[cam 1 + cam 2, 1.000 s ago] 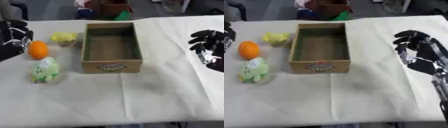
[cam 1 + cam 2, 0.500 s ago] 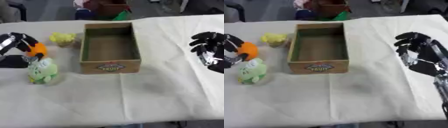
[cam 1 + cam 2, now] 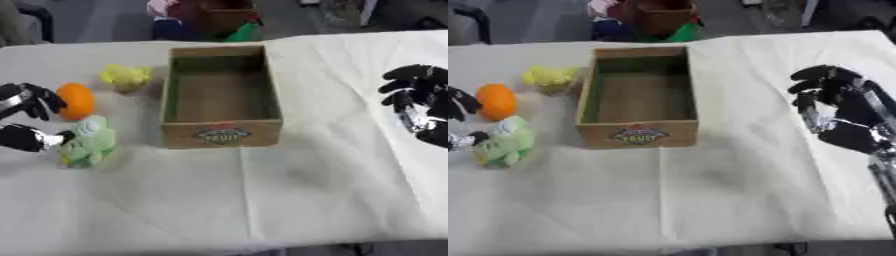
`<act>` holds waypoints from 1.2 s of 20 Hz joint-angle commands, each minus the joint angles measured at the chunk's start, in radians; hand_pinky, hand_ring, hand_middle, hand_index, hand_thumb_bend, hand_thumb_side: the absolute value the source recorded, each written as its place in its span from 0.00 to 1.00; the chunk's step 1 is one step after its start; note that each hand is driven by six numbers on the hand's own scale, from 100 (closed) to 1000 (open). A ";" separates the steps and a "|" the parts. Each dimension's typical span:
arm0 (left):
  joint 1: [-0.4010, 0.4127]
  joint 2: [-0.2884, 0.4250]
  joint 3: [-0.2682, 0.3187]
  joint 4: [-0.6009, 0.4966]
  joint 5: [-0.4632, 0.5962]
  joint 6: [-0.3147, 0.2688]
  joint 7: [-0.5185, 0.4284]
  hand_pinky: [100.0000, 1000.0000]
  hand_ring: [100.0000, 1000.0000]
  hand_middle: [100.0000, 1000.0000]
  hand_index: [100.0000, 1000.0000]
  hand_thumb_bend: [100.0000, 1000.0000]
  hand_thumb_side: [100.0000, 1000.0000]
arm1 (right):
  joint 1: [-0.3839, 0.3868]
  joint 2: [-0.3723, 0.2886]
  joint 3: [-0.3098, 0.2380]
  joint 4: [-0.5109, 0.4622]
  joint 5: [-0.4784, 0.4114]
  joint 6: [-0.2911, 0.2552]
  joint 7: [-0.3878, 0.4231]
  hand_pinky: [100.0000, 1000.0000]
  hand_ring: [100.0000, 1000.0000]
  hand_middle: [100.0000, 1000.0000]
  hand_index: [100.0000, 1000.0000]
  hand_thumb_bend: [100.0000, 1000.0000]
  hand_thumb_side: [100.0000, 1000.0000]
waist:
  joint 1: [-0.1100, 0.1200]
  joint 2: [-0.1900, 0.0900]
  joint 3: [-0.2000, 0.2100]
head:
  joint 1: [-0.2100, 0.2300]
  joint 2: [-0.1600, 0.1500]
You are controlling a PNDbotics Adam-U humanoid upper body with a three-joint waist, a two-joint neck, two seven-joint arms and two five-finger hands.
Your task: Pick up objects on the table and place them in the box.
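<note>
An open wooden box [image 3: 222,95] stands in the middle of the white-covered table, and nothing shows inside it. Left of the box lie a yellow soft toy [image 3: 125,78], an orange [image 3: 76,100] and a light green soft toy [image 3: 88,142]. My left hand [image 3: 26,118] is at the left edge, open, with its fingers beside the orange and its thumb against the green toy, around neither. Over the cloth at the right, my right hand [image 3: 842,108] hovers with its fingers loosely curled and holding nothing.
The white cloth [image 3: 262,200] stretches across the whole table. Beyond the far edge stand a brown box [image 3: 219,15] and some pink, blue and green items [image 3: 175,20].
My left hand has come in from the left edge, toward the orange and the green toy. The right hand has barely moved. The toys, orange and box lie as before.
</note>
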 commanded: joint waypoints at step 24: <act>-0.158 -0.200 0.064 0.113 -0.376 -0.195 -0.296 0.53 0.33 0.31 0.45 0.00 0.13 | -0.005 -0.007 -0.009 -0.002 -0.011 -0.004 0.005 0.57 0.67 0.69 0.72 0.00 0.06 | -0.013 -0.016 0.009 | -0.007 0.005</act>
